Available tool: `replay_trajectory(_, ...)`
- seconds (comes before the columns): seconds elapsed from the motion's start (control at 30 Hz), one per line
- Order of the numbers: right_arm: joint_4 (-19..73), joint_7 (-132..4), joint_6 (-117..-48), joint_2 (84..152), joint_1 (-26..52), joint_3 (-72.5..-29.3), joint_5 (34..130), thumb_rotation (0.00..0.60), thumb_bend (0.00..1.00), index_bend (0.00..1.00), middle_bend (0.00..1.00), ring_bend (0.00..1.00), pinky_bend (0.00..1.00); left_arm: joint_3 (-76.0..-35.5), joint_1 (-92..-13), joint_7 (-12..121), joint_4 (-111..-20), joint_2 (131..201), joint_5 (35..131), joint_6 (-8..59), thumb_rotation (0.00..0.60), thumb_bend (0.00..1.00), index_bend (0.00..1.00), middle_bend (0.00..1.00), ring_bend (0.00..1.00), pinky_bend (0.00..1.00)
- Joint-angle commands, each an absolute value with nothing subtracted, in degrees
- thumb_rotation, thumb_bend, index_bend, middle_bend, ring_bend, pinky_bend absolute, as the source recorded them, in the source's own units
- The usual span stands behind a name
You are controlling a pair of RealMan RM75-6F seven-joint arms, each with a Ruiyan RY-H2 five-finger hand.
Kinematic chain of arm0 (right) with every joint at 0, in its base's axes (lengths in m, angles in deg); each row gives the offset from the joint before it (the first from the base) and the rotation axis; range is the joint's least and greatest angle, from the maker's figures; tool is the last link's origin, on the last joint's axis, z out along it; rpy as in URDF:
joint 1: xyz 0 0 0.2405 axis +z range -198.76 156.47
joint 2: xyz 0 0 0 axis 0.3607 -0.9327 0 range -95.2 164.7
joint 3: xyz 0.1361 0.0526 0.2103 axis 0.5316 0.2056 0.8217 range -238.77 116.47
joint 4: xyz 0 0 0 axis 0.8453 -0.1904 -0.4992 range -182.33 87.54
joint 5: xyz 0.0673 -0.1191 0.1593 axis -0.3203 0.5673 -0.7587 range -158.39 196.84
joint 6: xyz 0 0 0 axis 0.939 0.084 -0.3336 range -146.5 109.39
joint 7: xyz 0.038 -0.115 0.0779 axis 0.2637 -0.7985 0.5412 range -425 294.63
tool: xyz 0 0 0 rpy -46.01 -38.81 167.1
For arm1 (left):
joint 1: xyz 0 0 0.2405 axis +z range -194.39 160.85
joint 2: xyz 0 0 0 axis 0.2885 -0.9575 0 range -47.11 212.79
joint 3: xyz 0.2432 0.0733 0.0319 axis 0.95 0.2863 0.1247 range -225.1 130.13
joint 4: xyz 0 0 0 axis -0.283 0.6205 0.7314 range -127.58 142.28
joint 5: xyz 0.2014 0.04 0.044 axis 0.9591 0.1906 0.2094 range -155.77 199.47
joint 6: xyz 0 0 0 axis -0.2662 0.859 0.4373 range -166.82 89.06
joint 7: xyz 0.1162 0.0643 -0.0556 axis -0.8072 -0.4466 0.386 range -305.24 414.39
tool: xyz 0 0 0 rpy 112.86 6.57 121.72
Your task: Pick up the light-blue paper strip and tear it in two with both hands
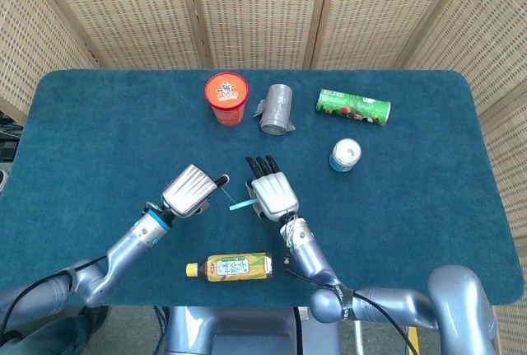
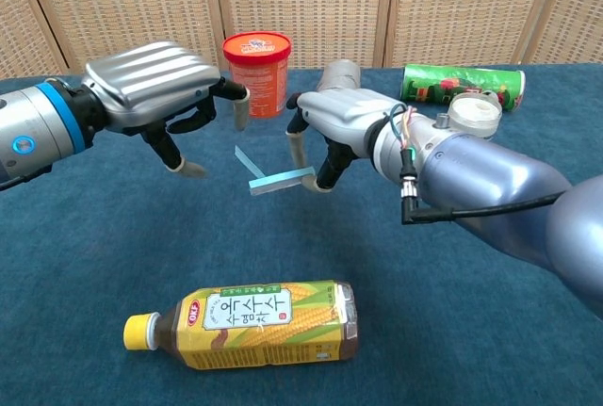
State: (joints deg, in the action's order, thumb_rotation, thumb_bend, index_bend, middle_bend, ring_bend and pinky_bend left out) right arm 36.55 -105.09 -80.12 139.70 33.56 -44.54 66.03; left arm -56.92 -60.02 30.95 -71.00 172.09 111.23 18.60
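The light-blue paper strip (image 2: 275, 178) hangs above the blue table, folded in a V shape, its right end pinched by my right hand (image 2: 337, 123). In the head view the strip (image 1: 240, 203) shows just left of the right hand (image 1: 272, 191). My left hand (image 2: 158, 86) hovers to the left of the strip with fingers apart and empty, its fingertips a short way from the strip's free end. The head view puts the left hand (image 1: 191, 189) close beside the strip.
A corn-tea bottle (image 2: 247, 325) lies on its side near the front edge. A red cup (image 2: 256, 71), a grey tape roll (image 1: 277, 109), a green can (image 1: 352, 106) lying down and a small white jar (image 1: 345, 155) stand further back.
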Motion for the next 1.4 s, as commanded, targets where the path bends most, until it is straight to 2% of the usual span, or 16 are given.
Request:
replay_trajectory(0.03,36.58,-105.09,-80.12,139.59,33.58,-44.56,66.05,0.6,0.54,0.58,0.05,0.0,0.0,-56.97,-60.66,30.75,-69.9,173.14,110.36,18.14,0.6,0.08,0.42,0.89,0.88,0.92)
replay_trajectory(0.3,36.52,-104.74,-79.86,139.51,33.59,-44.64,65.76,0.6,0.54,0.58,0.05,0.0,0.0,-57.19,-62.28,31.59,-67.67,175.45,108.67,17.55,0.6,0.14,0.46,0.89,0.88,0.92)
replay_trajectory(0.43,36.64,-104.73,-79.95,139.48,33.64,-44.77,65.97,0.6,0.54,0.58,0.05,0.0,0.0,-56.92,-63.24,31.94,-66.72,176.78,108.32,17.02,0.6,0.21,0.48,0.89,0.88,0.92)
replay_trajectory(0.87,37.11,-104.0,-79.97,138.43,33.28,-44.74,65.92,0.6,0.54,0.58,0.05,0.0,0.0,-56.47,-64.57,29.7,-65.53,179.16,106.53,16.93,0.6,0.27,0.52,0.9,0.88,0.92)
replay_trajectory(1.07,36.98,-103.72,-79.89,138.21,33.21,-44.87,66.05,0.6,0.54,0.58,0.05,0.0,0.0,-56.26,-64.91,29.54,-65.07,179.55,106.28,17.38,0.6,0.33,0.56,0.9,0.88,0.92)
replay_trajectory(1.4,36.59,-103.5,-79.8,138.14,33.15,-45.11,66.1,0.6,0.57,0.58,0.05,0.0,0.0,-56.07,-65.29,29.51,-64.23,180.04,105.85,18.06,0.6,0.41,0.66,0.9,0.88,0.92)
